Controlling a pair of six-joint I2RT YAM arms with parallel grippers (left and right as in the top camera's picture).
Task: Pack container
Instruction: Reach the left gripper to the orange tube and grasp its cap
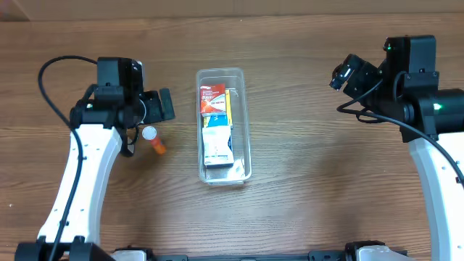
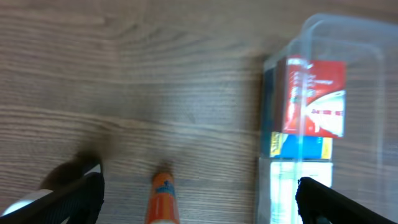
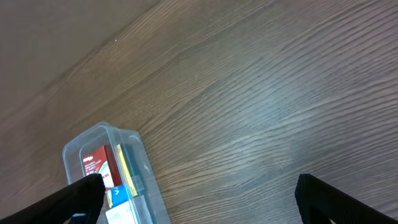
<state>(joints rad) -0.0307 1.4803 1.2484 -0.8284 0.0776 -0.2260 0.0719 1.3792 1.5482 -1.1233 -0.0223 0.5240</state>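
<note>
The clear plastic container [image 1: 243, 109] stands at the table's middle, holding a red-and-white box [image 1: 212, 98], a blue-and-white box [image 1: 216, 138] and a yellow item along its right wall. It also shows in the left wrist view [image 2: 367, 43] and the right wrist view [image 3: 93, 140]. An orange tube with a white cap [image 1: 154, 140] lies on the table left of the container. My left gripper [image 2: 199, 202] is open and empty, above the orange tube [image 2: 163, 199]. My right gripper [image 3: 199, 199] is open and empty over bare wood, right of the container.
The wooden table [image 1: 326, 188] runs on all sides of the container. The left arm's white link [image 1: 83, 174] and the right arm's white link [image 1: 442, 188] reach in from the front corners.
</note>
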